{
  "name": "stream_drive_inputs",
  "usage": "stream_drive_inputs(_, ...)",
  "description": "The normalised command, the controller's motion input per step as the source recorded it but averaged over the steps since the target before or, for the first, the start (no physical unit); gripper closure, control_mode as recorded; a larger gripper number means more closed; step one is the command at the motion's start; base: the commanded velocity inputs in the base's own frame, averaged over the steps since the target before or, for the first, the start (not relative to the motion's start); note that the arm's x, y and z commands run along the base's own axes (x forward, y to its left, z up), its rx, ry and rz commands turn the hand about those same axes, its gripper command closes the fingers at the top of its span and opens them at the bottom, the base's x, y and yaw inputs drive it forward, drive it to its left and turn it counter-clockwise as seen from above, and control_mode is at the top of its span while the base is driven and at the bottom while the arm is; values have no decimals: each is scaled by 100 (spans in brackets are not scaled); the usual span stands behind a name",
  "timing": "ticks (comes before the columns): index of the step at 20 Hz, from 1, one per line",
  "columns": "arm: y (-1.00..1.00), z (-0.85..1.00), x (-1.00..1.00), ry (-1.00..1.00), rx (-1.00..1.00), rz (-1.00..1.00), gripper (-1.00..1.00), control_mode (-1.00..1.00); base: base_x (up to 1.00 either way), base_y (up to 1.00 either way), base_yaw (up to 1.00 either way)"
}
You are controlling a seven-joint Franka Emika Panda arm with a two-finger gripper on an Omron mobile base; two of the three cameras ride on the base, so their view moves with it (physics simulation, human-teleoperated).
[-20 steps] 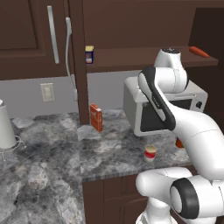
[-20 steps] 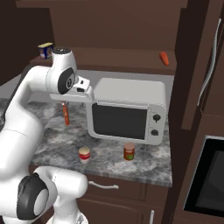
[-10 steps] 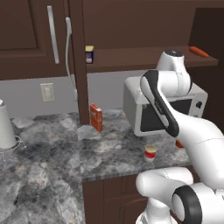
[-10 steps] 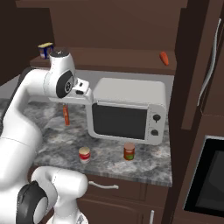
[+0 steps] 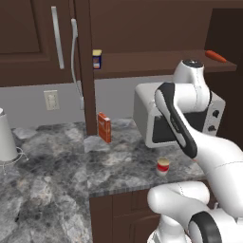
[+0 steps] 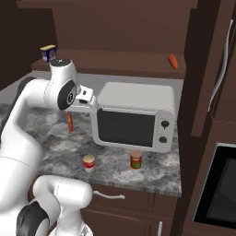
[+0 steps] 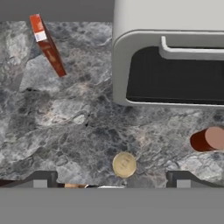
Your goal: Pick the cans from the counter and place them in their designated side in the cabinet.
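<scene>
The cream-white can with a red band [image 5: 163,167] stands on the grey marbled counter [image 5: 57,175], near its front edge and in front of the microwave. The orange-red can [image 6: 136,160] stands a little to the right of the banded can [image 6: 89,162]. My gripper [image 7: 111,178] hangs open high above the counter, beside the microwave's left front corner. From the hand view the banded can [image 7: 124,164] lies just ahead of the gap between my fingertips [image 7: 43,177], and the orange-red can [image 7: 208,139] is off to the right. The dark brown cabinet's shelf board [image 5: 156,64] runs above.
A white microwave [image 6: 133,120] sits at the back of the counter, close to my hand. A flat orange-red box [image 5: 104,127] leans by the cabinet post. A blue-and-yellow container [image 5: 97,59] and an orange carrot-like piece [image 5: 216,56] rest on the shelf. A white paper towel roll stands far left.
My arm has shifted slightly over the counter by the microwave. Both cans stand where they were.
</scene>
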Motion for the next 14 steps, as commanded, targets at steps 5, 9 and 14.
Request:
stream_drive_inputs(5, -21, -10, -18, 0, 0, 0, -100, -100, 0, 0, 0)
stream_drive_inputs(9, -15, -15, -16, 0, 0, 0, -100, -100, 0, 0, 0)
stream_drive_inputs(14, -8, -18, -7, 0, 0, 0, -100, -100, 0, 0, 0)
